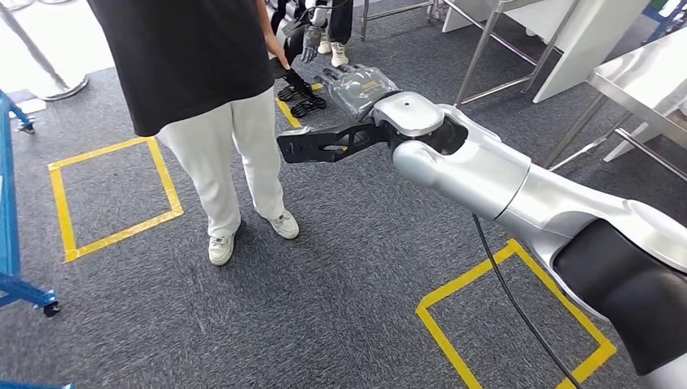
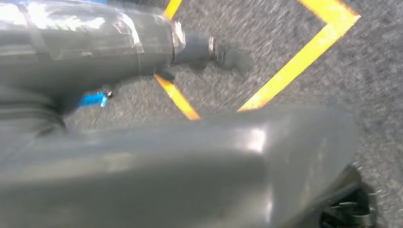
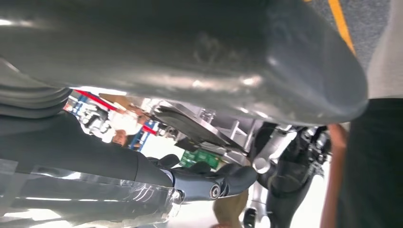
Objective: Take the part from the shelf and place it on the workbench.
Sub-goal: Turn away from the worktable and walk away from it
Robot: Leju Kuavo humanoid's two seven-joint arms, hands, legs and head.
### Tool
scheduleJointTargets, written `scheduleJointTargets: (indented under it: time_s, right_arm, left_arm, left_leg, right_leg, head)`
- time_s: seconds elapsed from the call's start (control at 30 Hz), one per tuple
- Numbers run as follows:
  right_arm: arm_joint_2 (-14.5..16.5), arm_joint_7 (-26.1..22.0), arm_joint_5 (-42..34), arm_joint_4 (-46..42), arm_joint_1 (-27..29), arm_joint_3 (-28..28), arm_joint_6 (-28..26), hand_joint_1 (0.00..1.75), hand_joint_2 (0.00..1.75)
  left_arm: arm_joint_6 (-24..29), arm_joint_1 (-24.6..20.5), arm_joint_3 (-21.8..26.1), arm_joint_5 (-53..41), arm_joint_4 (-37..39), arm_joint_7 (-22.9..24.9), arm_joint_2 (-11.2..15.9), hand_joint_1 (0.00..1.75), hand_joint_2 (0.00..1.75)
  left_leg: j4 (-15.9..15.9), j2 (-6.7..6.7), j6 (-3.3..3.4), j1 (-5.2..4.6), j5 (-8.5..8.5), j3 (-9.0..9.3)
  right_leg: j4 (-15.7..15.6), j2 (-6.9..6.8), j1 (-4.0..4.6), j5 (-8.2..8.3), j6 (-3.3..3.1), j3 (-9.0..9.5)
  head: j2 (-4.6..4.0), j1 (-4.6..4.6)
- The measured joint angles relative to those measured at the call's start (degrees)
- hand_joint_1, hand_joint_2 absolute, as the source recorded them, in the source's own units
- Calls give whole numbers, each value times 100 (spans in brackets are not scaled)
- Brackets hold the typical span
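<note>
- Silver right arm (image 1: pixel 486 174) reaches from the lower right of the head view toward the middle of the room, with a black cable (image 1: pixel 506 288) hanging beneath it.
- Right hand (image 1: pixel 356 87) is wrapped in clear film and held out toward a person (image 1: pixel 211 73) in a black top and white trousers, who stands just beyond it.
- Right hand, state: in the wrist view its dark fingers (image 3: pixel 214 187) lie stretched out, well apart from the thick grey thumb (image 3: pixel 199 57). Background shows through the gap, so the hand reads as released and empty.
- Left hand (image 2: pixel 95 52) hangs over the carpet. The picture is blurred, but the fingers (image 2: pixel 209 47) extend straight, apart from the thumb (image 2: pixel 166 161), with nothing between them: released.
- Part: I cannot locate it with certainty. A small dark shape (image 1: pixel 285 77) sits between the person's hand (image 1: pixel 278 55) and the right hand's fingertips; it is too small to identify.
- Grey carpet (image 1: pixel 348 267) covers the floor, marked with a yellow tape square (image 1: pixel 61 203) to the left of the person and another (image 1: pixel 454 288) under the right arm.
- Blue wheeled frame (image 1: pixel 10 243) stands at the left edge.
- Steel-topped table (image 1: pixel 648 77) stands at the far right.
- Second robot (image 1: pixel 312 32) stands in the background behind the person.
</note>
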Motion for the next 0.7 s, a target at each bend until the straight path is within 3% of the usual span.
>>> scheduleJointTargets:
  time_s: [0.07,0.13,0.2,0.23,0.27,0.33,0.37,0.43,0.5,0.57,0.63,0.7]
  right_arm:
    - [24,-1,3,-5,-15,2,1,0,0]
    - [29,-2,8,1,-28,7,3,0,0]
    - [22,-8,12,8,-16,16,8,0,0]
    - [23,-15,12,9,-7,23,10,0,0]
    - [25,-22,14,9,-3,28,11,0,0]
    - [25,-33,16,9,-13,33,11,0,0]
    - [24,-35,18,9,-23,33,11,0,0]
    - [36,-39,18,6,-40,32,13,0,0]
    - [61,-43,18,3,-43,36,15,0,0]
    - [70,-45,18,7,-41,39,17,0,0]
    - [45,-45,19,10,-36,38,17,0,0]
    - [13,-45,19,20,-10,48,19,0,0]
  left_arm:
    - [-4,2,-1,-2,1,8,1,0,0]
    - [-4,-13,-2,-5,2,11,8,0,0]
    - [-4,-22,-2,-7,2,11,9,0,0]
    - [-4,-22,-2,-7,2,11,9,0,0]
    - [-4,-22,-2,-7,2,11,11,0,0]
    - [-4,-27,-2,-10,2,12,15,0,0]
    - [-4,-32,-2,-12,1,12,14,0,0]
    - [-5,-34,-1,-15,-1,14,9,0,0]
    - [-8,-33,0,-16,0,15,9,0,0]
    - [-9,-39,0,-16,0,15,11,0,0]
    - [-7,-54,0,-16,0,15,13,0,0]
    - [-6,-67,0,-16,0,15,13,0,0]
  left_leg:
    - [93,353,-45,-29,-104,-77]
    - [596,729,-117,-18,-450,-301]
    - [1185,746,-216,54,-717,-525]
    - [1280,743,-266,89,-720,-534]
    - [1166,767,-316,118,-630,-434]
    - [559,1031,-410,134,-398,-38]
    - [302,1189,-400,124,-337,110]
    - [143,1346,-266,82,-367,167]
    - [145,1222,-123,80,-343,128]
    - [136,1073,-61,76,-315,107]
    - [125,912,-6,59,-285,94]
    - [122,721,35,25,-258,81]
  right_leg:
    - [-219,-153,-17,119,18,79]
    - [-322,-313,-38,193,46,102]
    - [-311,-477,-68,202,65,79]
    - [-294,-556,-86,196,88,68]
    - [-266,-633,-109,181,123,58]
    - [-148,-773,-147,106,236,23]
    - [-61,-828,-149,53,295,-5]
    - [46,-907,-124,-16,364,-47]
    - [64,-974,-128,-37,389,-51]
    - [213,-824,-169,-197,419,-101]
    - [804,-511,-193,-578,417,-331]
    - [1544,-355,-171,-888,367,-646]
  head:
    - [0,-26]
    - [0,-88]
    - [0,-132]
    - [0,-156]
    - [0,-179]
    - [0,-245]
    - [0,-277]
    - [0,-284]
    - [0,-235]
    - [0,-198]
    - [0,-147]
    - [0,-77]
